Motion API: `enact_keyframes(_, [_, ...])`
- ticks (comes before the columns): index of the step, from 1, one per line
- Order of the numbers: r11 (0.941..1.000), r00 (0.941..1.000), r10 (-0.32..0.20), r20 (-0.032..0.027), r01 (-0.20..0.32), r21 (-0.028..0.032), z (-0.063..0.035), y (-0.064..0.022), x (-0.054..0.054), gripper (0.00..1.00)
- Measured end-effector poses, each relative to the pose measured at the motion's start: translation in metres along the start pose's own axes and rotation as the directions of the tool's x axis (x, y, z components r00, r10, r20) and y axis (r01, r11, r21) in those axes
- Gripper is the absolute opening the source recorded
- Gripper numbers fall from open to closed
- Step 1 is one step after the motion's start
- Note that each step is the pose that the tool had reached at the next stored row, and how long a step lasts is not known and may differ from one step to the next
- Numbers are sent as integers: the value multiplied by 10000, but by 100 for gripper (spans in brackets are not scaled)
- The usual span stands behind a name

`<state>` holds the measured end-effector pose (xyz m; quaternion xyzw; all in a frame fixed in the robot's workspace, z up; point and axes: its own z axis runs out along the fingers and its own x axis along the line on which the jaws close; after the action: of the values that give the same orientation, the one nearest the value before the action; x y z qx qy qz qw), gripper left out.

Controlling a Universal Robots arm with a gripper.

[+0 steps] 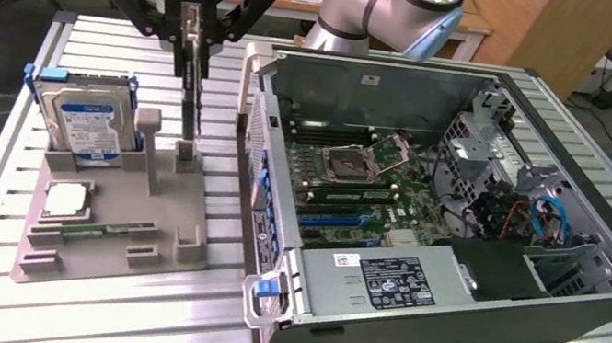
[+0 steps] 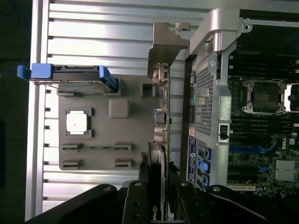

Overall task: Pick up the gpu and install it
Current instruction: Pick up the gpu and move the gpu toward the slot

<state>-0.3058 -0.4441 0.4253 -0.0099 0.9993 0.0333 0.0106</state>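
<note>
1. My gripper (image 1: 196,27) is clamped on the gpu (image 1: 192,96), one finger on each flat face.
2. In the exterior view the gpu is a thin dark card seen edge-on. It hangs upright from my fingers over the grey tray (image 1: 94,253), between the hard drive (image 1: 90,121) and the open case (image 1: 583,302).
3. Its lower end is at the tray's slotted post (image 1: 184,156); I cannot tell whether they touch.
4. In the wrist view, looking down its length, the gpu (image 2: 161,126) shows a silver bracket (image 2: 164,44) at its far end and metal ports along its edge.
5. The same view shows a dark block with a small green logo on the card, between my fingers (image 2: 140,200).
</note>
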Motion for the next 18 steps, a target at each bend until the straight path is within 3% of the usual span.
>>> enact_keyframes(18, [10000,10000,0,0,0,0,2,-2,-88,26])
